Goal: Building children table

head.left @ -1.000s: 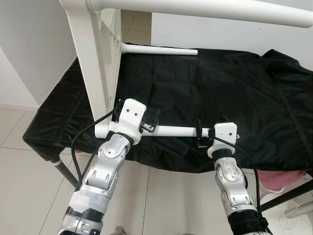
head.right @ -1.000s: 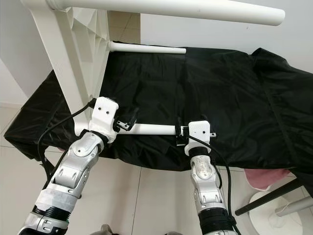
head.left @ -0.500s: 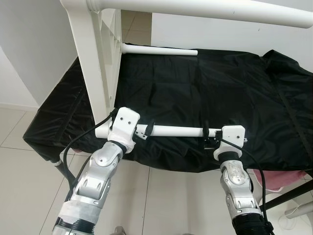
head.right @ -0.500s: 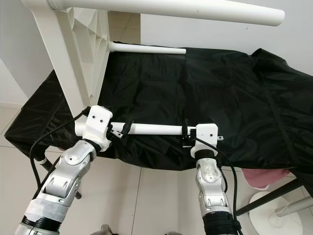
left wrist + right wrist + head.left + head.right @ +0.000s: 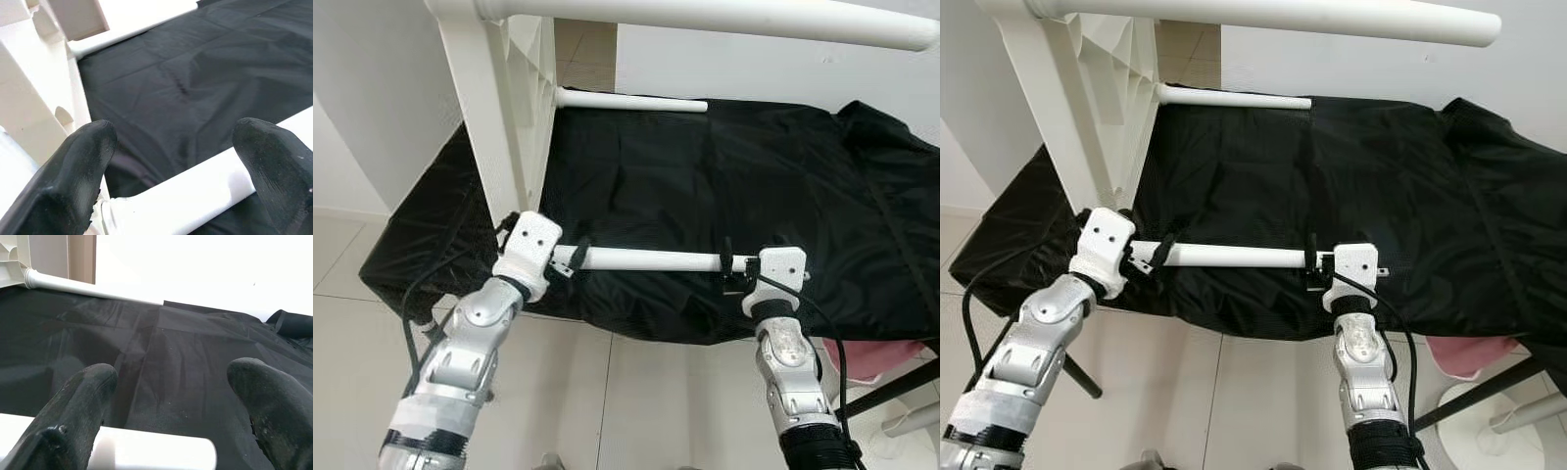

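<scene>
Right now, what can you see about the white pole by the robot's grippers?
The white pole is a smooth, round tube, plastic by its look. It lies level, just above the black cloth. The left gripper is at one end and the right gripper at the other, fingers spread along it. Its left end points at the white table frame; whether they are joined is hidden.

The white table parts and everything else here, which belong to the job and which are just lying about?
Job:
white leg, by the open left gripper and right gripper
white tabletop on edge
attached far leg

Lying about:
black cloth
pink item
</scene>
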### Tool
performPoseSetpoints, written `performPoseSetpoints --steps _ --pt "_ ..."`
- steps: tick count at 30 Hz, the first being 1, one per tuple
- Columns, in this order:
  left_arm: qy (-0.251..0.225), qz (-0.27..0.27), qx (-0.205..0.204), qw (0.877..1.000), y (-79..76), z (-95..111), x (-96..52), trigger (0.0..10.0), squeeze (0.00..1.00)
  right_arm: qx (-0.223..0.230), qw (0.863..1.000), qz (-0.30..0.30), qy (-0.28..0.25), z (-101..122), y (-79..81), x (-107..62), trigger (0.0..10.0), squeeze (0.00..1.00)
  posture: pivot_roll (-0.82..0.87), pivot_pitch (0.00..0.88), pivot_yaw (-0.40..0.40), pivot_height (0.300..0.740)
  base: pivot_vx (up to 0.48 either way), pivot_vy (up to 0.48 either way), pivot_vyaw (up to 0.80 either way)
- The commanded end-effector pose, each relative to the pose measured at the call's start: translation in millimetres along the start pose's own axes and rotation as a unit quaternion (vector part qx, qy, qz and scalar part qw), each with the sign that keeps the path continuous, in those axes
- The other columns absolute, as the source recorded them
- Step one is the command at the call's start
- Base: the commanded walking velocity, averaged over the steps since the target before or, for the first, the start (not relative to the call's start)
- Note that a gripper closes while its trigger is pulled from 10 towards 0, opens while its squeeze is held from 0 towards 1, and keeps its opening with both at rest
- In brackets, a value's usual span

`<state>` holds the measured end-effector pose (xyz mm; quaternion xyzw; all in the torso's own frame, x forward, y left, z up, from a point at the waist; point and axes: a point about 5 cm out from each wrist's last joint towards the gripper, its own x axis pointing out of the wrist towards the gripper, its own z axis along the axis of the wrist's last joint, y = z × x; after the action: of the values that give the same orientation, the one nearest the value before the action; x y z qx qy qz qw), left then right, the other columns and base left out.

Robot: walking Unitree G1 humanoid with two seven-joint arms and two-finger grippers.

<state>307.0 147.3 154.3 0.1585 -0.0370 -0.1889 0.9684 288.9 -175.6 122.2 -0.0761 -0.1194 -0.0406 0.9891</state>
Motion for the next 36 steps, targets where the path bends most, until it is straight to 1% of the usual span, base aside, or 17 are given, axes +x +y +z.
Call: performPoseSetpoints --steps 1,8,10,11,15,17,18,20,21,24,26,27,28,31,33,35,36 --pt "-0.002 0.029 0.004 1.0 9.2 2 0.8 10.0 0.0 0.005 1.0 0.002 -0.008 3 1.4 1.2 10.0 0.0 -0.01 0.0 -0.026 0.74 0.0 0.0 0.0" --pt "-0.009 -0.022 -0.034 0.999 -19.1 4 -3.6 10.0 0.0 0.004 0.999 0.026 -0.029 10 4.6 -1.1 10.0 0.0 0.0 0.002 -0.024 0.74 0.0 0.0 0.0" --pt "0.004 -0.077 -0.104 0.992 -41.0 2 -8.3 10.0 0.0 -0.059 0.994 0.038 -0.079 29 5.4 -0.7 10.0 0.0 -0.01 0.004 -0.021 0.74 0.0 0.0 0.0" --pt "0.004 -0.077 -0.104 0.992 -41.0 2 -8.3 10.0 0.0 -0.059 0.994 0.038 -0.079 29 5.4 -0.7 10.0 0.0 -0.01 0.004 -0.021 0.74 0.0 0.0 0.0" --pt "0.009 -0.121 -0.153 0.981 -57.0 4 -11.8 10.0 0.0 -0.094 0.986 0.036 -0.131 50 4.1 -0.2 10.0 0.0 -0.01 0.007 -0.022 0.74 0.0 0.0 0.0" --pt "0.011 -0.157 -0.18 0.971 -65.8 6 -14.8 10.0 0.0 -0.138 0.965 0.035 -0.219 89 0.2 -3.0 10.0 0.0 -0.01 0.01 -0.013 0.74 0.0 0.0 0.0" --pt "0.011 -0.157 -0.18 0.971 -65.8 6 -14.8 10.0 0.0 -0.138 0.965 0.035 -0.219 89 0.2 -3.0 10.0 0.0 -0.01 0.01 -0.013 0.74 0.0 0.0 0.0" --pt "0.014 -0.168 -0.186 0.968 -66.7 6 -15.9 10.0 0.0 -0.163 0.951 0.033 -0.262 111 -2.5 -5.7 10.0 0.0 -0.02 0.012 -0.006 0.74 0.0 0.0 0.0" --pt "0.014 -0.168 -0.186 0.968 -66.7 6 -15.9 10.0 0.0 -0.163 0.951 0.033 -0.262 111 -2.5 -5.7 10.0 0.0 -0.02 0.012 -0.006 0.74 0.0 0.0 0.0" --pt "0.018 -0.18 -0.198 0.963 -67.3 9 -14.9 10.0 0.0 -0.208 0.919 0.085 -0.323 143 4.2 -5.0 10.0 0.0 -0.03 0.013 0.003 0.74 0.0 0.0 0.0" --pt "0.019 -0.183 -0.198 0.963 -67.9 9 -14.9 10.0 0.0 -0.214 0.915 0.088 -0.331 148 4.2 -4.7 10.0 0.0 -0.03 0.013 0.003 0.74 0.0 0.0 0.0" --pt "0.021 -0.184 -0.197 0.963 -69.3 10 -13.8 10.0 0.0 -0.226 0.903 0.094 -0.353 162 2.2 -2.3 10.0 0.0 -0.03 0.013 0.003 0.74 0.0 0.0 0.0" --pt "0.021 -0.184 -0.197 0.963 -69.3 10 -13.8 10.0 0.0 -0.226 0.903 0.094 -0.353 162 2.2 -2.3 10.0 0.0 -0.03 0.013 0.003 0.74 0.0 0.0 0.0" --pt "0.024 -0.187 -0.196 0.962 -71.5 12 -11.4 10.0 0.0 -0.26 0.884 0.094 -0.377 179 -2.5 4.0 10.0 0.0 -0.04 0.011 0.006 0.74 0.0 0.0 0.0" --pt "0.024 -0.187 -0.196 0.962 -71.5 12 -11.4 10.0 0.0 -0.26 0.884 0.094 -0.377 179 -2.5 4.0 10.0 0.0 -0.04 0.011 0.006 0.74 0.0 0.0 0.0" --pt "0.024 -0.187 -0.197 0.962 -72.2 13 -10.3 10.0 0.0 -0.278 0.874 0.096 -0.388 187 -1.7 7.1 10.0 0.0 -0.04 0.011 0.006 0.74 0.0 0.0 0.0" --pt "0.024 -0.187 -0.197 0.962 -72.2 13 -10.3 10.0 0.0 -0.278 0.874 0.096 -0.388 187 -1.7 7.1 10.0 0.0 -0.04 0.011 0.006 0.74 0.0 0.0 0.0"
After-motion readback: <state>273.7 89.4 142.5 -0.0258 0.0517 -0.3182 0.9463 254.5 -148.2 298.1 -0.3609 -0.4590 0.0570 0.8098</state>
